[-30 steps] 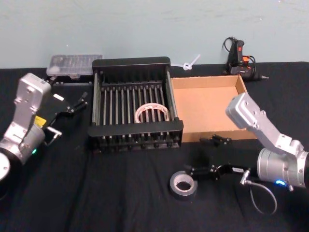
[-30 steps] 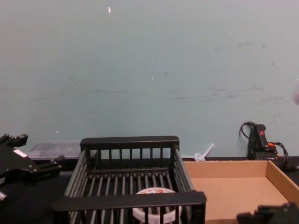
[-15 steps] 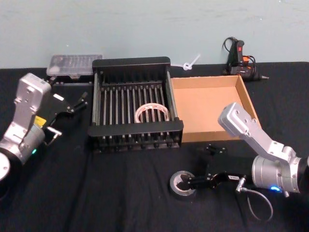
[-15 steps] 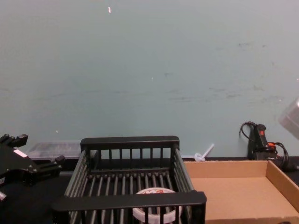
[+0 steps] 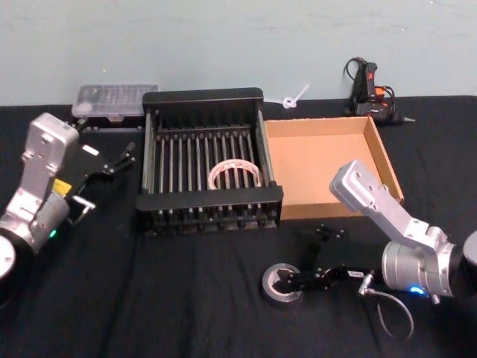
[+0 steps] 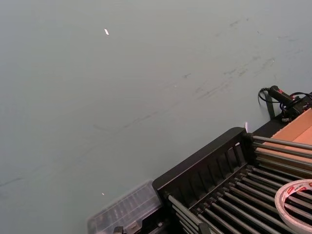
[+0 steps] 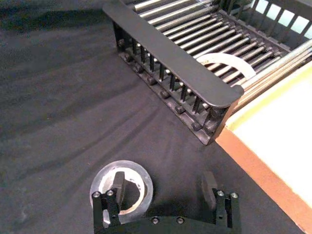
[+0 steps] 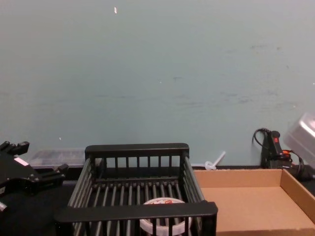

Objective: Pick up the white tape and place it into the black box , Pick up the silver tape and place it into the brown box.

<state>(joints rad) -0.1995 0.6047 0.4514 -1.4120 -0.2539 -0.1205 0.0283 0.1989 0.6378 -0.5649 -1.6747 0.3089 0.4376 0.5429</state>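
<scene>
Straddling the wall of the silvery-grey tape roll with its dark outer edge and hollow centre (image 7: 122,187), one finger (image 7: 118,185) down inside the core and the other outside, past the roll's rim, with a clear gap between them: jaws spread, not yet clenched on anything, judging from the right wrist view. Set that way, probably, so that closing would pinch the roll's wall rather than span its whole width. Right gripper (image 5: 297,280) low over the black cloth-covered table (image 5: 179,298), reaching in from the robot's right side, roll lying flat near the front edge and well apart from both containers. Destination for this roll, the wide shallow brown cardboard tray with low walls (image 5: 387,168), just behind the working arm and bare inside, so a short lift and swing back should serve once the grip is made. Risk, as a judgement: a thin-wall pinch may let the roll tilt or slip on lifting. First half of the task apparently done, with the round white tape roll bearing red marks (image 5: 235,174) lying flat on the barred floor of the black slatted plastic crate (image 5: 209,200), which stands beside the tray's left wall. Left gripper (image 5: 123,159) parked at the crate's left, fingers parted and holding nothing, clear of the work.
</scene>
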